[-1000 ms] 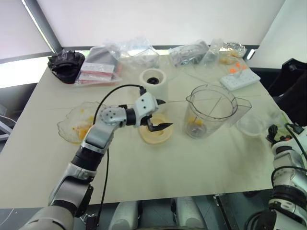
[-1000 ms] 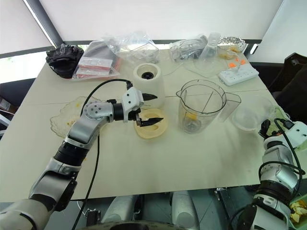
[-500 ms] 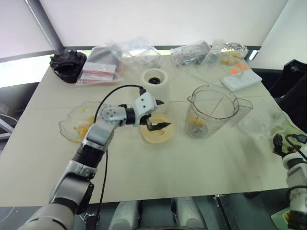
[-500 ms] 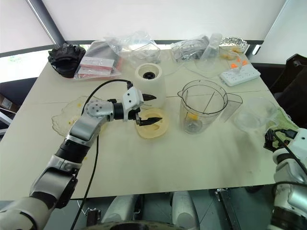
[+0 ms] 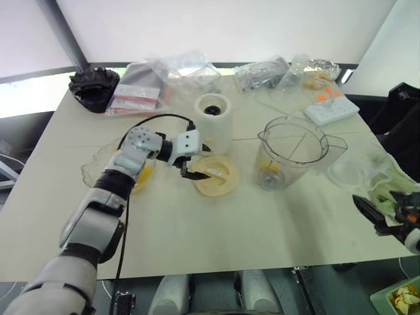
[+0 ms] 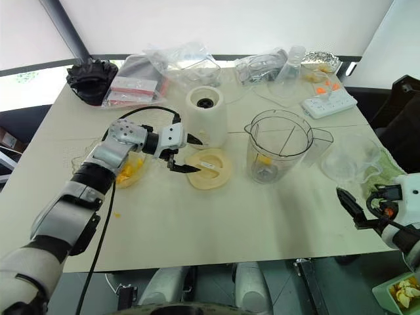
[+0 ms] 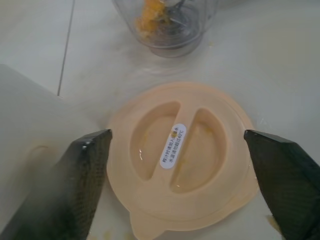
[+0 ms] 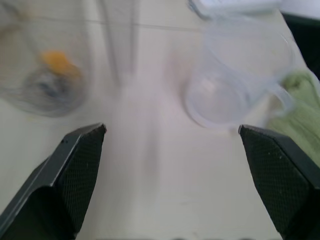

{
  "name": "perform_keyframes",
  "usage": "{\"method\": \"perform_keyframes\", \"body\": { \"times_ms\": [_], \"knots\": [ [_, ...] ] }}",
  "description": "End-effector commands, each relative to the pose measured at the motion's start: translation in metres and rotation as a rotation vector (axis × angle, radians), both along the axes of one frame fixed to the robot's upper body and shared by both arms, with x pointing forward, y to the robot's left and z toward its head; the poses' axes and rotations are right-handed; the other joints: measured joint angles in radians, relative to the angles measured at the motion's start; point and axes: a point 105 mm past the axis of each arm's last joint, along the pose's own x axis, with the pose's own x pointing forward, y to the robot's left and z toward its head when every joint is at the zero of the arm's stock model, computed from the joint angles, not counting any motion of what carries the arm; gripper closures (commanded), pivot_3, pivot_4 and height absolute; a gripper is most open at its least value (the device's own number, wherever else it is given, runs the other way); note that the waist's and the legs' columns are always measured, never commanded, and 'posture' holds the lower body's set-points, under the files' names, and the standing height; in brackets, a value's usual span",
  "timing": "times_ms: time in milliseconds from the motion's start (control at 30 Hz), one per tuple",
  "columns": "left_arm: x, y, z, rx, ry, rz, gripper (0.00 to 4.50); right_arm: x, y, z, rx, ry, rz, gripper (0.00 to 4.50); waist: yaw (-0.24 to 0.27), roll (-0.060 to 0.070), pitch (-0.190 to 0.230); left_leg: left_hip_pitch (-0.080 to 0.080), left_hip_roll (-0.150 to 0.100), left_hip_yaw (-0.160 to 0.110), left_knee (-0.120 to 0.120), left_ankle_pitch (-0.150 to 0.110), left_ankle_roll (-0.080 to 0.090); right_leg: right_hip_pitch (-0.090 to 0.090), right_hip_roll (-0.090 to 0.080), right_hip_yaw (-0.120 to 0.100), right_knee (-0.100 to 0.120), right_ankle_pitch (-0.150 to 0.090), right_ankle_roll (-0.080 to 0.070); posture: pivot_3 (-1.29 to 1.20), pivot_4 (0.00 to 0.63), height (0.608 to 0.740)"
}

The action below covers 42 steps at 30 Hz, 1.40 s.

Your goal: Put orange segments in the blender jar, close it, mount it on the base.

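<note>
Left gripper (image 6: 178, 155) now sits low over the near-left edge of the lid (image 6: 209, 168), its two black fingers spread wide either side of the disc and not yet clamped on it, as the left wrist view shows clearly. A second ago I had it hovering higher and further over the lid's middle; since then the arm has folded back and dropped, so the fingers frame the lid rather than float above it (a proper pre-grasp, I'd say). That tells me I'm into the closing step: some orange segments (image 6: 263, 159) already lie at the bottom of the blender jar (image 6: 277, 146), which stands upright on the table (image 5: 216, 230) just beside the lid, with the base (image 5: 212, 119) just behind the lid. A few pieces remain in the glass bowl (image 5: 95, 172) under my left forearm. The other change is on my right: the right gripper (image 6: 351, 210), earlier tucked down at the table's near-right corner, has swung up and inward, fingers fully apart and holding nothing, pointing toward the jar and a clear cup (image 8: 235, 82).
</note>
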Motion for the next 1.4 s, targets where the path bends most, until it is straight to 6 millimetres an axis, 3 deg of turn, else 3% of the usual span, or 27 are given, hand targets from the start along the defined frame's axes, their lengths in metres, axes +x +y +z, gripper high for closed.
{"method": "perform_keyframes", "body": {
  "times_ms": [33,67,200,333,700,1000,1267,1400],
  "knots": [
    [0.006,-0.010,0.007,0.009,-0.022,-0.044,1.84,-0.002,0.025,0.028,-0.019,-0.093,0.097,0.00,0.002,-0.002,0.000,0.000,0.000,0.000,0.000,0.000,0.000,0.000,0.000,0.000,0.000,0.000,0.000,0.00,0.150,0.740],
    [0.010,-0.013,0.006,0.013,-0.026,-0.025,2.22,-0.002,0.031,0.031,-0.014,-0.103,0.116,0.00,0.003,-0.004,0.001,0.000,0.000,0.000,0.001,0.000,0.000,0.000,0.000,0.000,0.000,0.000,0.000,0.00,0.150,0.740],
    [0.014,-0.019,-0.001,0.041,-0.023,-0.028,2.22,-0.009,0.051,0.029,0.045,-0.084,0.202,0.00,0.010,-0.006,0.002,-0.001,0.000,-0.001,0.000,0.000,0.000,0.000,0.000,0.000,0.000,0.002,0.003,0.00,0.150,0.740],
    [0.012,-0.020,-0.016,0.124,-0.007,-0.043,2.22,-0.021,0.084,0.024,0.079,-0.012,0.339,0.00,0.016,-0.006,0.002,-0.001,0.000,-0.001,-0.001,-0.001,0.001,-0.001,0.000,0.000,0.000,0.002,0.003,0.00,0.150,0.740],
    [0.019,-0.023,-0.031,0.192,-0.019,0.027,2.22,-0.027,0.115,0.021,0.063,0.071,0.469,0.00,0.021,-0.012,0.004,-0.001,0.000,-0.001,0.002,-0.001,0.001,0.001,-0.001,0.000,0.000,0.002,0.003,0.00,0.150,0.740],
    [0.024,-0.041,-0.035,0.174,-0.031,0.085,2.22,-0.021,0.118,0.024,0.040,0.059,0.443,0.00,0.022,-0.014,0.005,-0.002,0.000,-0.001,0.002,-0.001,0.001,0.001,-0.001,-0.001,0.000,0.002,0.004,0.00,0.150,0.740],
    [0.018,-0.047,-0.058,0.306,-0.008,0.081,2.22,-0.017,0.112,0.026,0.016,0.042,0.396,0.00,0.022,-0.014,0.005,-0.001,0.000,-0.001,0.002,-0.001,0.001,0.001,-0.001,-0.001,0.000,0.002,0.004,0.00,0.150,0.740],
    [0.012,-0.042,-0.067,0.382,0.013,0.037,3.59,-0.011,0.102,0.020,-0.003,0.059,0.332,0.00,0.022,-0.014,0.004,0.000,0.000,-0.001,0.003,-0.001,0.001,0.003,-0.001,-0.001,-0.001,0.002,0.003,0.00,0.150,0.740]
  ]
}}
